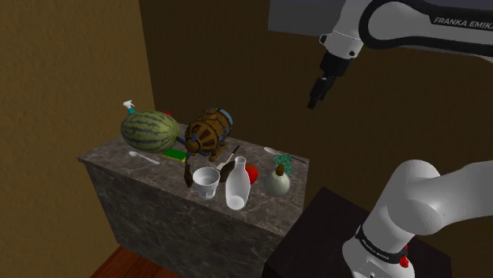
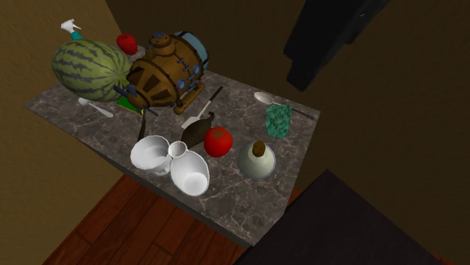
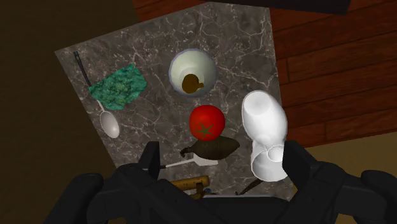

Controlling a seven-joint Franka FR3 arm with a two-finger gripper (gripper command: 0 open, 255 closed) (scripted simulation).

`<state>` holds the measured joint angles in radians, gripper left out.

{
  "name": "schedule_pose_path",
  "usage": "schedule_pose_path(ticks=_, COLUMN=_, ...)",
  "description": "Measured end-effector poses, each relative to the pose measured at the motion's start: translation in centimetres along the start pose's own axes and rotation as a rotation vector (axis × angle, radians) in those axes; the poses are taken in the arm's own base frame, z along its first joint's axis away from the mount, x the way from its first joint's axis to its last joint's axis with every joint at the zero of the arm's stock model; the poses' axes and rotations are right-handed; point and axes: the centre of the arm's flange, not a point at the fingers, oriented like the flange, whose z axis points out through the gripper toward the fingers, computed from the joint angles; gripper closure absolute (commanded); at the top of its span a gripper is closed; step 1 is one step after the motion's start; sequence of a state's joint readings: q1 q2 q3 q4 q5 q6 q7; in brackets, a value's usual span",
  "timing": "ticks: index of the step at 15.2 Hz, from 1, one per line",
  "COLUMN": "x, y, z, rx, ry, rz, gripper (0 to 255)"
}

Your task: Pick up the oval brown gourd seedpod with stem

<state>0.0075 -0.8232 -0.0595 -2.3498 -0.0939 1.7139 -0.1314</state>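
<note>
The brown oval gourd seedpod [image 3: 213,148] [image 2: 197,132] lies on the dark marble counter [image 3: 235,44] [image 2: 68,105], its short stem pointing away from the white cup [image 3: 270,162] [image 2: 151,154]. It rests between a red tomato [image 3: 207,122] [image 2: 218,141] and a white spatula [image 3: 191,163]. My black gripper [image 1: 316,99] [image 3: 222,159] hangs high above the counter's right end in the shoulder view. Its fingers stand wide apart and hold nothing. In the wrist view the seedpod sits far below, just ahead of the gap between the fingers.
An upright white bottle [image 3: 264,124] [image 2: 188,169] stands beside the cup. Nearby are a round pale vase [image 3: 192,73] [image 1: 276,182], a green cloth [image 3: 119,86], a spoon [image 3: 109,121], a watermelon [image 1: 148,130] and a brown barrel model [image 1: 209,133]. Wooden floor [image 2: 151,226] lies below the counter's edge.
</note>
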Motion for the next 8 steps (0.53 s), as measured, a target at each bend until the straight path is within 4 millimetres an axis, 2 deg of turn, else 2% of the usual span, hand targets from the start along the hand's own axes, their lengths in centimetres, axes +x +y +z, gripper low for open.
schedule_pose_path(ticks=2, x=0.2, y=-0.3, z=0.5, rx=-0.004, ry=-0.002, rz=0.014, gripper=0)
schedule_pose_path(ticks=8, x=3.6, y=-4.0, z=6.5, rx=-0.046, ry=-0.019, rz=0.191, gripper=0)
